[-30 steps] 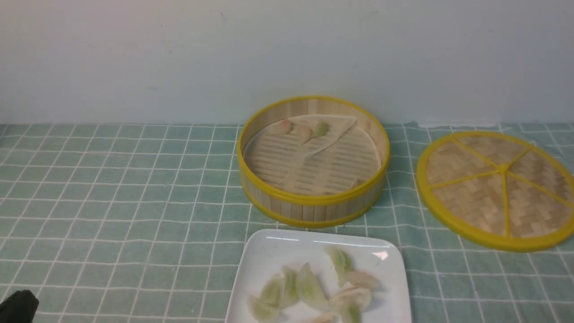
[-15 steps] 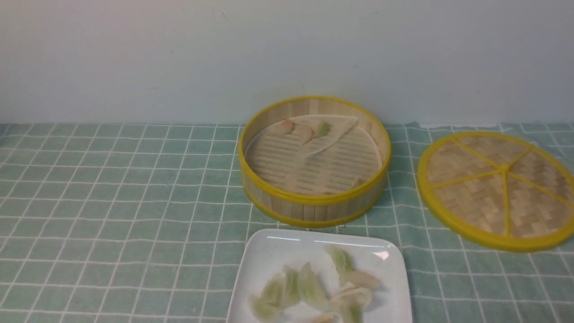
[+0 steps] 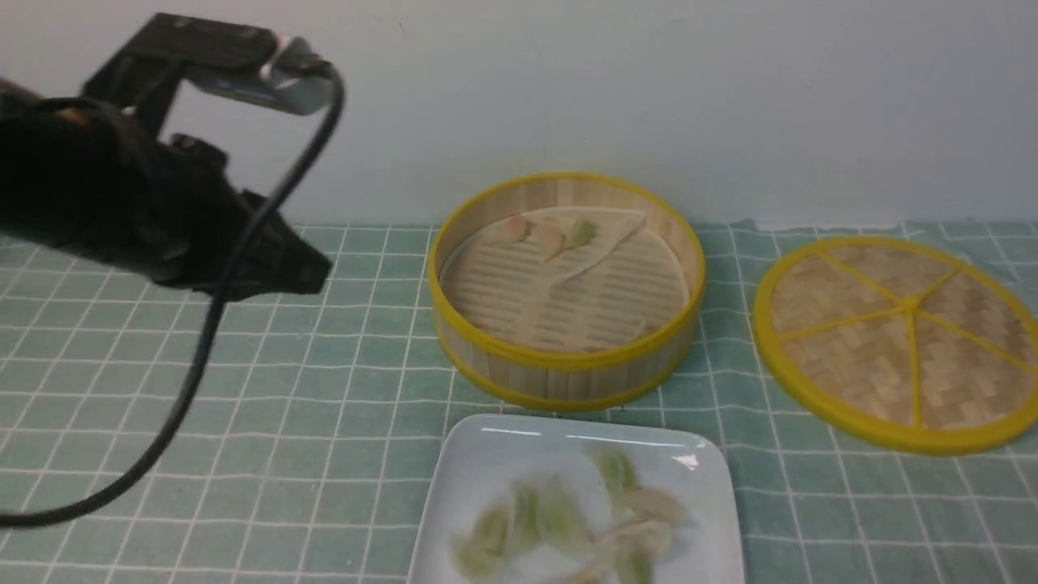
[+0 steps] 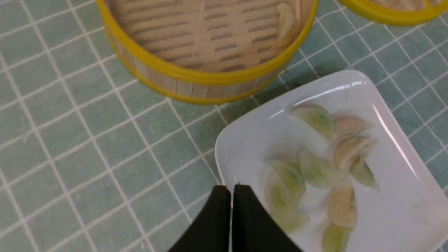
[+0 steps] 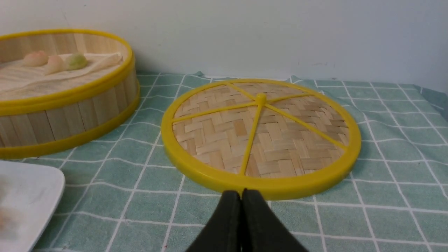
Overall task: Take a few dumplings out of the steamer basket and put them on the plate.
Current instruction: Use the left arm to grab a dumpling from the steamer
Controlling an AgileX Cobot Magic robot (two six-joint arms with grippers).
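The steamer basket (image 3: 568,363) stands mid-table with three dumplings (image 3: 548,236) at its back on a folded liner: two pink, one green. Another pale dumpling (image 4: 285,24) lies by its wall. The white plate (image 3: 495,442) in front of the basket holds several green and pale pink dumplings (image 3: 568,519). My left gripper (image 3: 318,272) is shut and empty, raised above the cloth left of the basket. In the left wrist view its tips (image 4: 231,189) show against the plate's edge (image 4: 227,154). My right gripper (image 5: 241,194) is shut and empty, low, in front of the lid.
The flat woven lid (image 3: 900,341) with a yellow rim lies right of the basket. A green checked cloth (image 3: 243,405) covers the table. A pale wall (image 3: 649,97) stands close behind the basket. The left arm's black cable (image 3: 203,357) hangs down at the left.
My left arm, out of sight half a second ago, now shows raised at the left of the front view. Basket, plate and lid have not moved.
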